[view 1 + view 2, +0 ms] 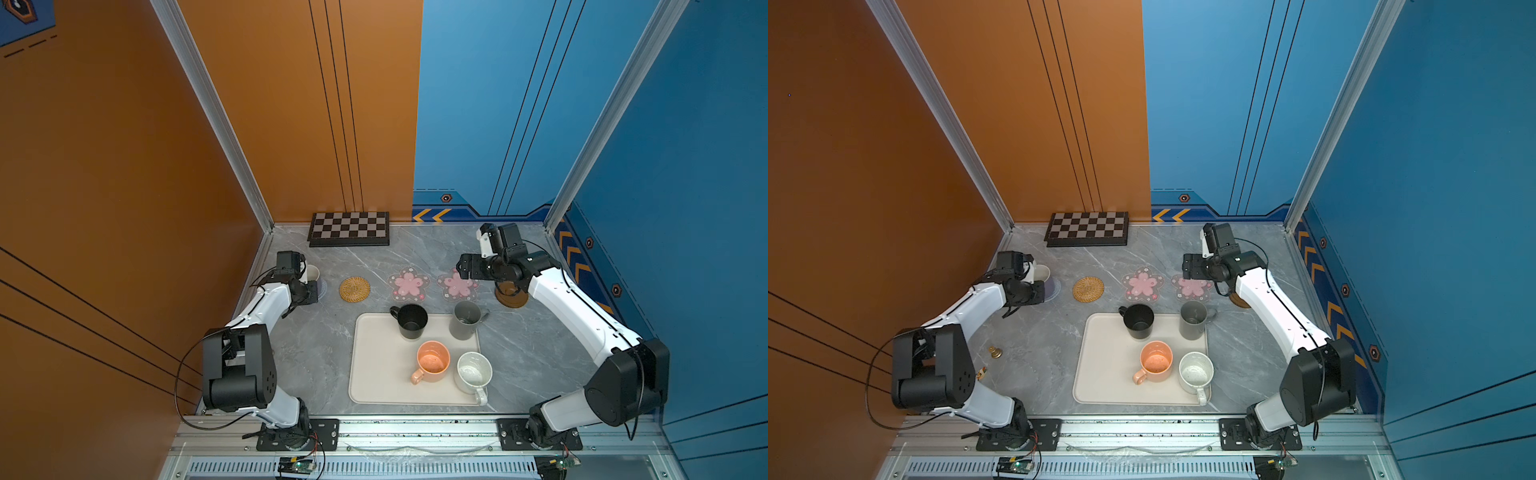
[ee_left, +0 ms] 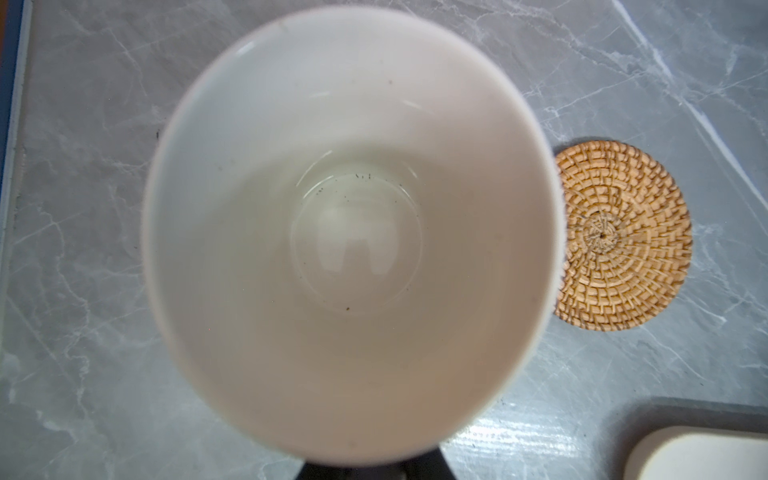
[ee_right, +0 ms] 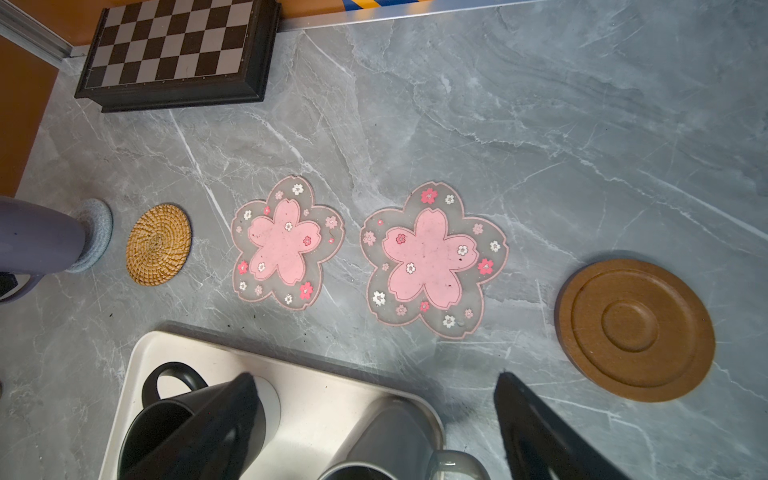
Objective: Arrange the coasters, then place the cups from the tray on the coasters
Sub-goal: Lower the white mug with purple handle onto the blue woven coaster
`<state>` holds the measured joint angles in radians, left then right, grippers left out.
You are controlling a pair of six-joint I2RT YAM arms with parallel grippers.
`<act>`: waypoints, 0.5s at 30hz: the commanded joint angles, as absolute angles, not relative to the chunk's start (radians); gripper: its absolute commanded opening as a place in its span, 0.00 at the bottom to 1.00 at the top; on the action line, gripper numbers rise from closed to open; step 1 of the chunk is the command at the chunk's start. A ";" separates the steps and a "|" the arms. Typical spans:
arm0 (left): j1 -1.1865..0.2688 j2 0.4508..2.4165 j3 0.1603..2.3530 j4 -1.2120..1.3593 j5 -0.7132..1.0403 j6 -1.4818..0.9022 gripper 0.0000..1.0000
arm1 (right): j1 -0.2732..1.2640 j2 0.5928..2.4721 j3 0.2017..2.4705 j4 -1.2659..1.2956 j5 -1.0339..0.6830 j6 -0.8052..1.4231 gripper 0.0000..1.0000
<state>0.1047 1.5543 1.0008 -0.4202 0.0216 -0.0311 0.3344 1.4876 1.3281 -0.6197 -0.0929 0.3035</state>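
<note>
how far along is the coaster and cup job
Done: pale-blue coaster, rattan coaster, two flower coasters and wooden coaster lie in a row. In hand: left gripper grips the lavender mug at the pale-blue coaster; right gripper hangs open. To do: black mug, grey mug, orange mug, white mug sit on the tray.

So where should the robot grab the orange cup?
The orange mug stands upright on the tray, its handle sticking out over bare tray, the white speckled mug crowding its right. So probably pinch the handle, coming down from above on the left.
</note>
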 commanded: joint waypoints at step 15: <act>0.110 1.567 1.071 -0.367 0.044 -0.032 0.00 | 0.339 1.498 1.305 -0.643 -0.068 0.290 0.91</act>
